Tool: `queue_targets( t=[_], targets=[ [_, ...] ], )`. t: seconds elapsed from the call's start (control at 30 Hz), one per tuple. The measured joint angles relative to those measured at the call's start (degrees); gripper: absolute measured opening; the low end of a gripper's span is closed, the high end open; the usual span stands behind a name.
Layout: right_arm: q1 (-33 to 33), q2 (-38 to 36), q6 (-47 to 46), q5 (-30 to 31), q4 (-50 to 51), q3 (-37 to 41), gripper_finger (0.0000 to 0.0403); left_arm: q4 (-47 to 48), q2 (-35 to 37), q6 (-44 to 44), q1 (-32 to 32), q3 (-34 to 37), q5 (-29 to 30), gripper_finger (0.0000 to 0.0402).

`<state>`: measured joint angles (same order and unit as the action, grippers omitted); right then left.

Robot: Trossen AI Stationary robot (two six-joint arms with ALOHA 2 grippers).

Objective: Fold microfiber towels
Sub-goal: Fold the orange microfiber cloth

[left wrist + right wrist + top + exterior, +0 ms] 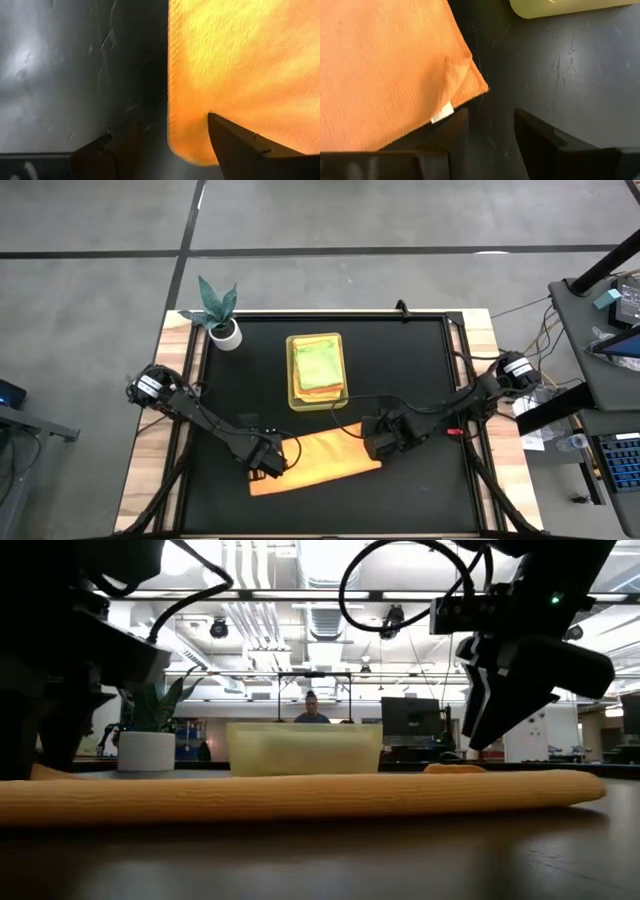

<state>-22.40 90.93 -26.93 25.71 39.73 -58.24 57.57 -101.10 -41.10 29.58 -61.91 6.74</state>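
**Folding orange towel, tray stack waiting**

Lying folded in a long band, the fuzzy orange microfiber towel [315, 463] rests on the black counter [420, 380]. Left hand [268, 461] and right hand [380, 442] flank its ends, fingers parted, holding nothing. More towels [318, 367] remain in the yellow-green plastic tray [292, 370].

I see a black mat [430, 480] on a wood-edged table [145, 470]; folded orange towel [325, 460] flat at the near edge; yellow-green tray [293, 395] mid-table, holding stacked towels [320, 367]; small potted plant [220, 315] at far left corner.
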Motion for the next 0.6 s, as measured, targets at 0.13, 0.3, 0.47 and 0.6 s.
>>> queue_targets(
  t=[0.13, 0.3, 0.47, 0.6],
  targets=[
    [-0.06, -0.72, -0.03, -0.04, -0.24, 0.0, 0.014, 2.59, 0.43, 1.63, 0.0, 0.0, -0.02, 0.0208],
    [-0.06, -0.8, 2.24, -0.15, -6.43, 0.97, 0.0121, 2.78, 1.37, 2.71, 0.0, 0.0, 0.02, 0.0209],
    [-0.06, -0.82, 5.21, -0.19, -15.72, 3.62, 0.0106, 3.0, 3.95, 2.11, 0.14, -0.29, -0.51, 0.0208],
    [-0.06, -0.79, 6.92, -0.19, -22.64, 6.64, 0.0093, 1.58, 6.8, -0.23, 0.53, -1.59, -0.54, 0.0208]
  ],
)
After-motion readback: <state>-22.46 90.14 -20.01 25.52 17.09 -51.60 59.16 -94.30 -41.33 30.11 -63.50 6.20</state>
